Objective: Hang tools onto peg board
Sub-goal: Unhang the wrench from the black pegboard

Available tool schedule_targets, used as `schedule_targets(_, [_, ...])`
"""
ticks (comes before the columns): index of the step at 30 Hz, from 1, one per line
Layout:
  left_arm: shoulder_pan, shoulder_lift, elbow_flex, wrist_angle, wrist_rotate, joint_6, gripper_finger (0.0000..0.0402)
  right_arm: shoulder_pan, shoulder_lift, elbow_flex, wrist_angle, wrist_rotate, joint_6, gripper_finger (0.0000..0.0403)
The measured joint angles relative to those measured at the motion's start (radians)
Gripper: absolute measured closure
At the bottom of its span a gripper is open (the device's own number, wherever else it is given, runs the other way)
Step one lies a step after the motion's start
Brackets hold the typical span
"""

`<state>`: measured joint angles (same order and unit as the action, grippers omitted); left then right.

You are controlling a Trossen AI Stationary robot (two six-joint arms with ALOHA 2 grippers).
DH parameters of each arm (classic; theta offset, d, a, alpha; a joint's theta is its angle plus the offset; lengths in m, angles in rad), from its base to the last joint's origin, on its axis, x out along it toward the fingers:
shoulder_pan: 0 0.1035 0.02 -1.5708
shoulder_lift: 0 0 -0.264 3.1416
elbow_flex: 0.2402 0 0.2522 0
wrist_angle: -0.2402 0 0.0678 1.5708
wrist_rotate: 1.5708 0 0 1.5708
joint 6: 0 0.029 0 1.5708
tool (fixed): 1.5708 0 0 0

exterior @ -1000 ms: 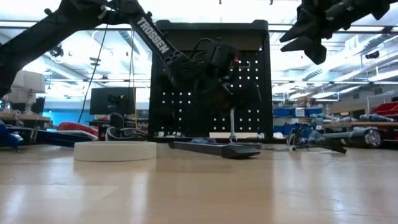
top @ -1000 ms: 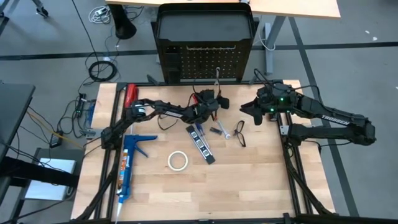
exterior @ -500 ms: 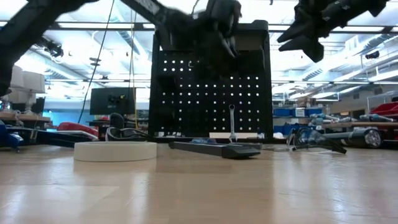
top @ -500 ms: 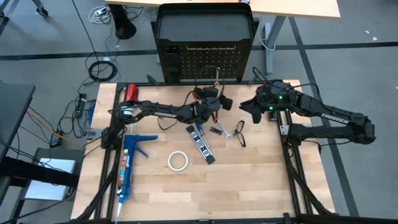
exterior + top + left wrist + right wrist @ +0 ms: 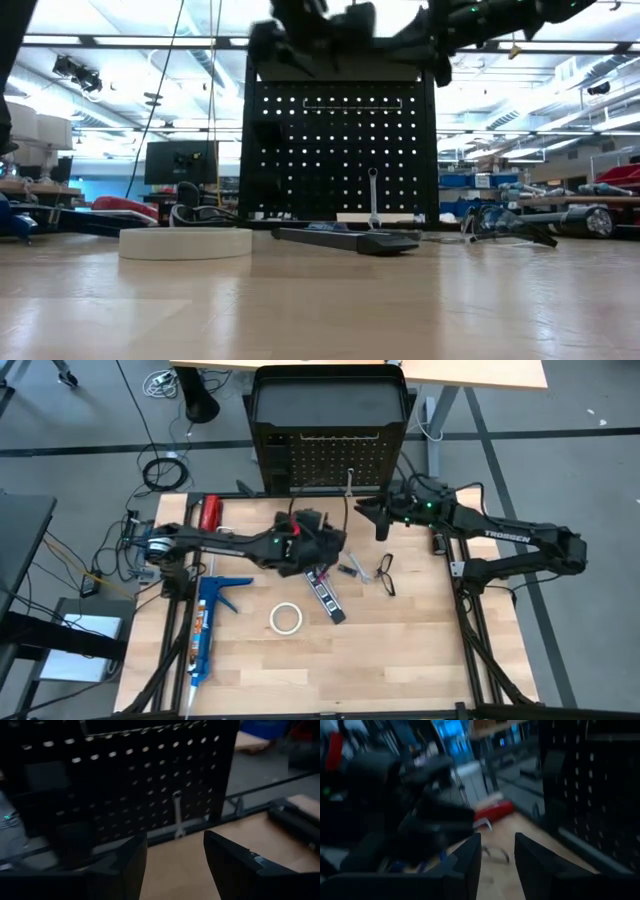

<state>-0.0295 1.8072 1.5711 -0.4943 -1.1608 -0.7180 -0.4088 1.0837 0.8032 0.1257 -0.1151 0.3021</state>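
Behind the wooden table (image 5: 400,650) stood the peg board (image 5: 330,460). Left gripper (image 5: 325,540) hovered high, fingers apart and empty; right gripper (image 5: 375,515) reached toward it, fingers slightly apart, empty. The high, low and left wrist views showed a wrench (image 5: 177,815) hanging.

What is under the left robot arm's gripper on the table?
Under the left gripper the black-and-white tool pokes out on the wooden table. Its upper end is hidden by the arm, so anything else beneath cannot be seen.

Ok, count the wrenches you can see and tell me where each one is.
2. A silver wrench hangs on the peg board, low and right of its middle. A second one lies on the table, left of the glasses.
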Motion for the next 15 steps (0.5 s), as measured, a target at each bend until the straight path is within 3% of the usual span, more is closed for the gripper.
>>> schedule_targets(8, [-0.121,-0.126,-0.045,-0.478,-0.081,-0.339,0.0200,0.038,0.057,0.001,0.049,-0.034,0.138,0.0284])
schedule_targets(15, [-0.212,-0.252,-0.113,-0.644,-0.093,-0.325,0.0200,0.123,0.159,-0.001,0.144,0.124,0.250,0.0296])
